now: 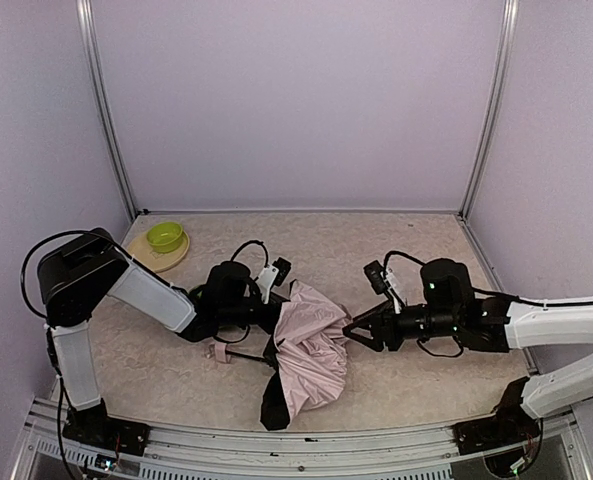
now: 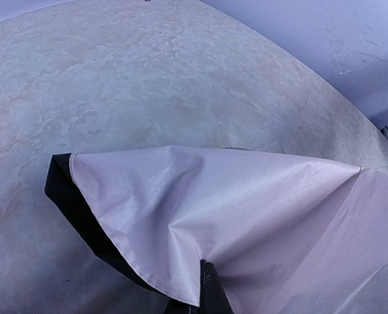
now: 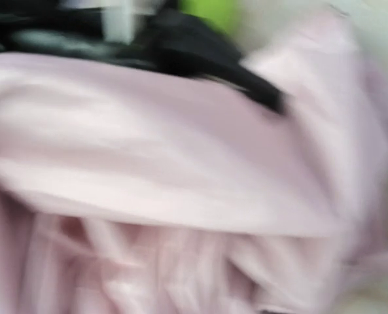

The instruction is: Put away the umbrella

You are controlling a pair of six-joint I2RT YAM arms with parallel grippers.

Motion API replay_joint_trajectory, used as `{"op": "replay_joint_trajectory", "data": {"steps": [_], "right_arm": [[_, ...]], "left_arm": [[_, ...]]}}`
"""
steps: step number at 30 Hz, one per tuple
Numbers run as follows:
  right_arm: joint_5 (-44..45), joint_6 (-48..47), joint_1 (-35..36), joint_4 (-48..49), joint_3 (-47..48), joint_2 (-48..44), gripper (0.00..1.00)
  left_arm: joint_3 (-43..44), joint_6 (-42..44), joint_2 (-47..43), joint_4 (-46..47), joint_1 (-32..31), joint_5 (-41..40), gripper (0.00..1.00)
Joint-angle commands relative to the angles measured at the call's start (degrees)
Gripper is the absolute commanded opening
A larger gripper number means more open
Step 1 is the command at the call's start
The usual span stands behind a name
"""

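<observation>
Item: umbrella (image 1: pixel 306 345), half-collapsed; folding step. Left gripper (image 1: pixel 264 318) pinching canopy; right gripper (image 1: pixel 350 332) spread alongside. Next: gather fabric inward.

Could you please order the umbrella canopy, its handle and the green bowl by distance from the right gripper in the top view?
1. Pale pink umbrella canopy, beside the right gripper.
2. Small pink handle, canopy's left.
3. Green bowl, far left.
</observation>
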Motion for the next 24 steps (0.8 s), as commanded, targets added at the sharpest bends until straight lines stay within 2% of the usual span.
{"op": "replay_joint_trajectory", "data": {"steps": [1,5,8,9,10,12,14,15,16,18,19,21,24], "right_arm": [[-4.1,-0.9,3.0,6.7,-1.2,1.1,0.59],[-6.5,-4.2,8.3,9.4,3.5,9.1,0.68],[-4.9,-5.6,9.5,5.9,7.7,15.6,0.64],[-4.0,-6.0,9.5,5.4,8.1,17.3,0.58],[-3.6,-6.0,9.5,5.8,8.2,19.0,0.48],[-5.3,-5.2,9.5,7.4,8.5,21.4,0.23],[-5.7,-3.8,9.5,9.3,8.2,21.7,0.07],[-5.4,-2.9,9.4,10.2,7.7,20.8,0.04],[-4.4,-1.1,9.3,10.8,7.4,19.8,0.01],[-2.5,2.5,9.3,10.2,7.3,17.9,0.0],[-1.7,4.1,9.3,9.5,7.3,16.9,0.0],[-0.2,7.2,9.4,8.5,6.7,14.7,0.0],[2.0,10.8,9.4,9.7,4.8,10.3,0.0]], "left_arm": [[1.2,-0.8,1.4,0.7,0.0,-0.1,0.0],[2.0,-1.0,1.7,0.1,0.0,-0.7,0.0],[2.4,-0.9,1.7,-0.2,0.0,-1.2,0.0],[2.4,-0.9,1.6,-0.3,0.1,-1.5,0.0],[2.5,-0.9,1.5,-0.4,0.1,-1.8,0.0],[2.7,-0.8,1.4,-0.9,0.3,-2.1,0.0],[3.5,-0.6,0.8,-2.5,0.7,-3.0,0.01],[4.1,-0.6,-0.3,-3.3,1.0,-3.4,0.13],[4.3,-0.5,-1.9,-3.7,1.5,-3.9,0.37],[4.2,-0.3,-6.2,-4.2,2.3,-5.5,0.64],[4.0,0.2,-8.9,-4.7,2.9,-6.6,0.71],[4.2,1.5,-14.6,-6.7,3.8,-9.3,0.76],[7.7,5.3,-21.6,-14.7,4.1,-15.1,0.87]]}}
